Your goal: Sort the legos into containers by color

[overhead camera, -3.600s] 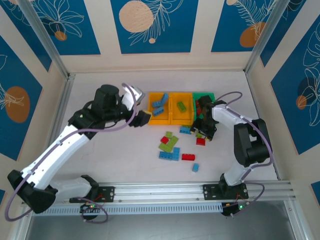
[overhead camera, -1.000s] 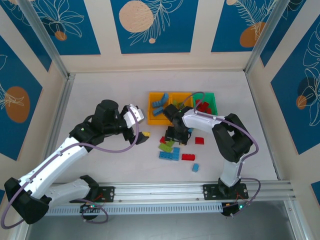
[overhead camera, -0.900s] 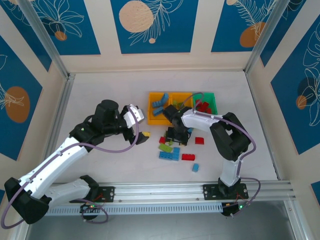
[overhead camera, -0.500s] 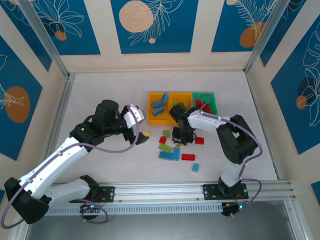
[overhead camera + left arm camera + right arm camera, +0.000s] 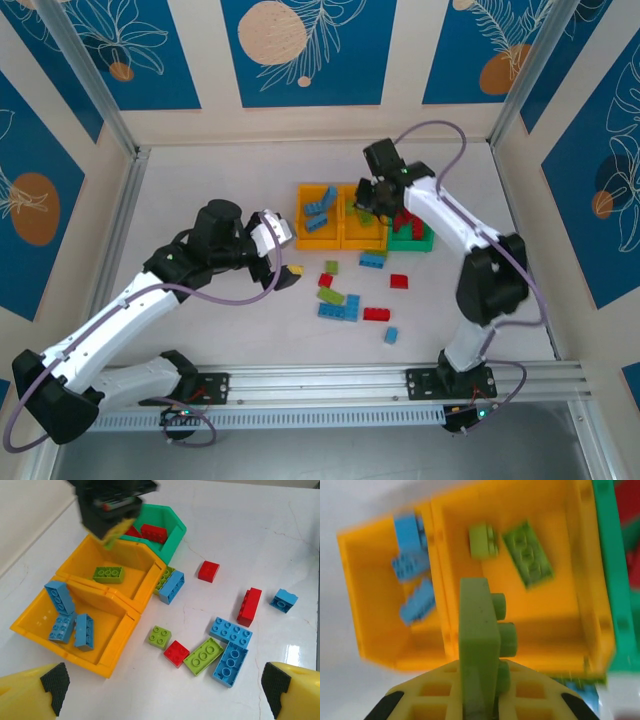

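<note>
My right gripper (image 5: 368, 197) is shut on a lime green lego (image 5: 480, 635), held on edge above the middle orange container (image 5: 555, 625). That container holds two lime legos (image 5: 108, 573). The left orange container (image 5: 318, 232) holds blue legos (image 5: 65, 622), and the green container (image 5: 172, 527) holds red ones. Loose legos in all three colours lie on the table in front of the containers (image 5: 345, 300). My left gripper (image 5: 285, 263) hangs open left of this pile; its fingertips (image 5: 55, 685) stand wide apart with nothing between them.
A blue lego and a lime one (image 5: 171, 586) lean against the front of the containers. A red lego (image 5: 208, 570), a long red one (image 5: 249, 606) and a small blue one (image 5: 283, 600) lie further right. Blue and cream walls ring the table.
My right gripper shut on a lime green lego in the pile, lifted it and carried it back over the middle orange container. The left arm has hardly moved.
</note>
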